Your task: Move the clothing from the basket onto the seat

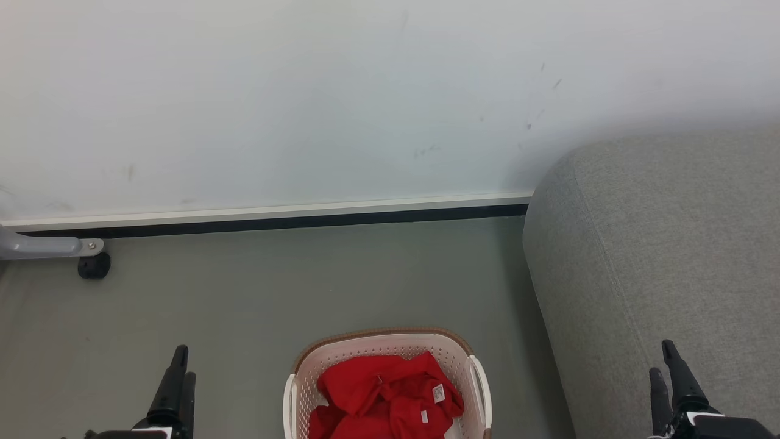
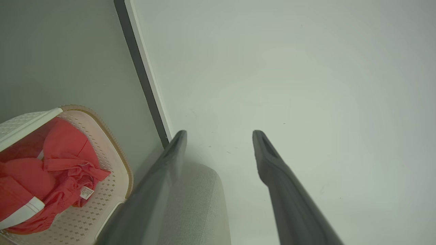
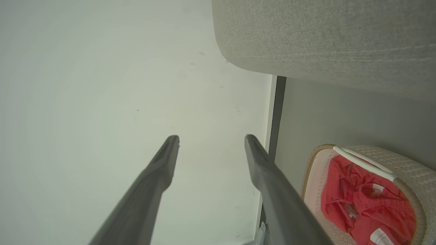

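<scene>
Basket (image 1: 381,334) cut off at head view's bottom edge, red clothing (image 1: 381,393) heaped inside, garment count unclear. Grey seat (image 1: 658,256) stood near, on its right. My left gripper (image 1: 184,363) and right gripper (image 1: 661,358) hung spread, empty.

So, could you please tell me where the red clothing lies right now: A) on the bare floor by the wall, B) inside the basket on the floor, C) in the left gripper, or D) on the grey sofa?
B: the red clothing lies heaped inside the basket, which stands on the floor beside the sofa.
</scene>
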